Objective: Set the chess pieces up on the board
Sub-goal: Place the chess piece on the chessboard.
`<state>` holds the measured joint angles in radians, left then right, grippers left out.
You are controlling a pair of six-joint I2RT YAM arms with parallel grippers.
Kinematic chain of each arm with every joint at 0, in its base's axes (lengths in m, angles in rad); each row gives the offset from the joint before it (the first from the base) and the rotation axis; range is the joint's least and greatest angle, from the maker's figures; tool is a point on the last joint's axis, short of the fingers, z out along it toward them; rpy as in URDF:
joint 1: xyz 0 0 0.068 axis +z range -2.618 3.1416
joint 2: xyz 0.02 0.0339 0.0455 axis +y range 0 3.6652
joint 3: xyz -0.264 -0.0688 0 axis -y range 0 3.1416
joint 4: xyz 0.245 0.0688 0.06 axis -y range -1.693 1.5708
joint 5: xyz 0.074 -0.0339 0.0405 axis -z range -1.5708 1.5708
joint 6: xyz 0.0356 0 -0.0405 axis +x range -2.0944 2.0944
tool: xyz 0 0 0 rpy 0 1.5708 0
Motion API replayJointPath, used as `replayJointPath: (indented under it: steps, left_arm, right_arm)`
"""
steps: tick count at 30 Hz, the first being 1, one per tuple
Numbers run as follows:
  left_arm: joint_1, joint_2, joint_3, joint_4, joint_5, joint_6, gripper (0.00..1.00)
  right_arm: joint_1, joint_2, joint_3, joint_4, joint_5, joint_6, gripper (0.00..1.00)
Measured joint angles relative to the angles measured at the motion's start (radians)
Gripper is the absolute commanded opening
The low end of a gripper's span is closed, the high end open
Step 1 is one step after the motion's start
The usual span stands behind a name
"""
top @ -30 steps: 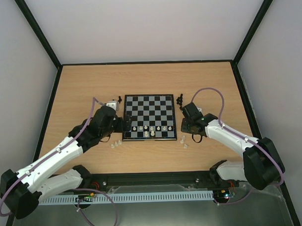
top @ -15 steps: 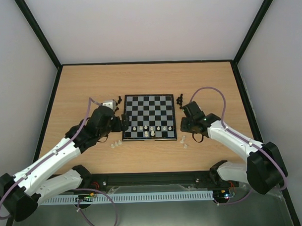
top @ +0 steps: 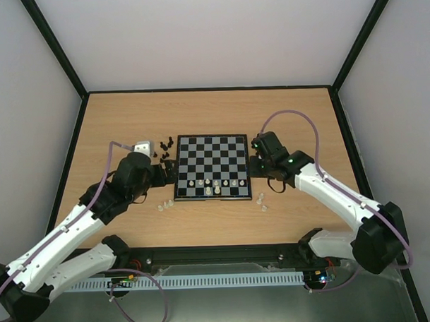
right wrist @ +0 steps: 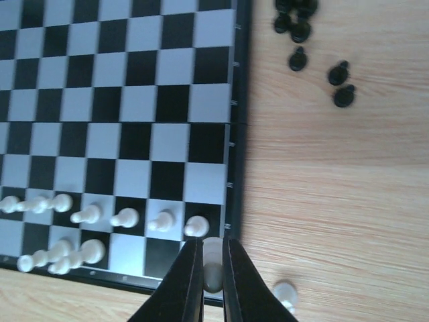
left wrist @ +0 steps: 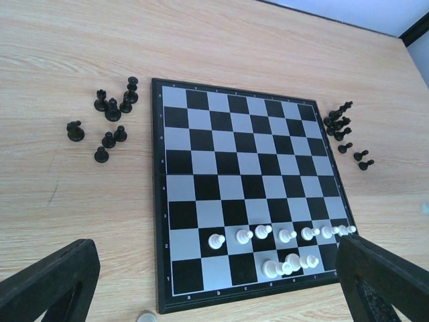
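the board [top: 212, 166] is laid at the middle of the wooden tabletop [top: 122, 118]. the right claw [right wrist: 212, 243] is seen clamped on a pale piece [right wrist: 212, 263] at the board's near right corner, just beside the end of a row of pale pawns [right wrist: 124, 217]. whether that piece is touching the board cannot be told. the left claw [left wrist: 216, 285] is held wide open beside the board's left edge, and nothing is gripped by it. black pieces [left wrist: 110, 124] are grouped on the tabletop beside both far corners of the board. a few loose pale pieces [top: 262, 202] are scattered off its near corners.
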<state>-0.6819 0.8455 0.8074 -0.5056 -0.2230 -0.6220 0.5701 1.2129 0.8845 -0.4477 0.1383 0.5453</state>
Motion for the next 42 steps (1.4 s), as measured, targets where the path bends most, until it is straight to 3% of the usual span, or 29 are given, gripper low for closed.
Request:
replayJointPath:
  steps: [19, 42]
  left_arm:
    - [0.0, -0.219, 0.017, -0.05, -0.04, -0.049, 1.0]
    - [0.0, -0.406, 0.064, -0.093, -0.07, -0.063, 0.99]
  right_arm:
    - [0.336, 0.475, 0.496, -0.049, 0.002, -0.011, 0.06]
    - [0.455, 0.931, 0.852, -0.118, -0.014, -0.041, 0.06]
